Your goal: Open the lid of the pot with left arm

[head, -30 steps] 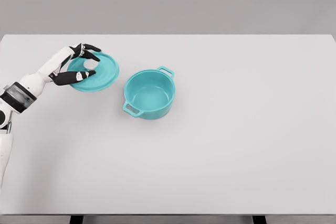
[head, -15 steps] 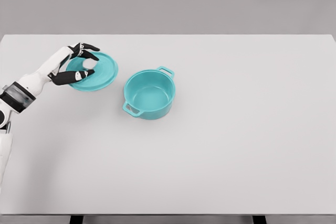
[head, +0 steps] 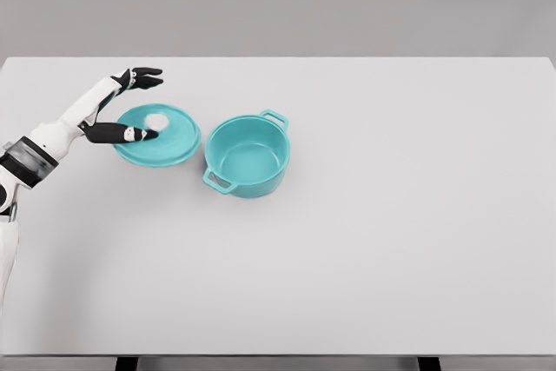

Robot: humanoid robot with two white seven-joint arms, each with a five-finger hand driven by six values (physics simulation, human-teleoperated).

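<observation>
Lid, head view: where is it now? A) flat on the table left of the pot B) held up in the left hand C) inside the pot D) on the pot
A: the lid lies flat on the table just left of the open pot, and the left hand has its fingers spread, holding nothing.
</observation>
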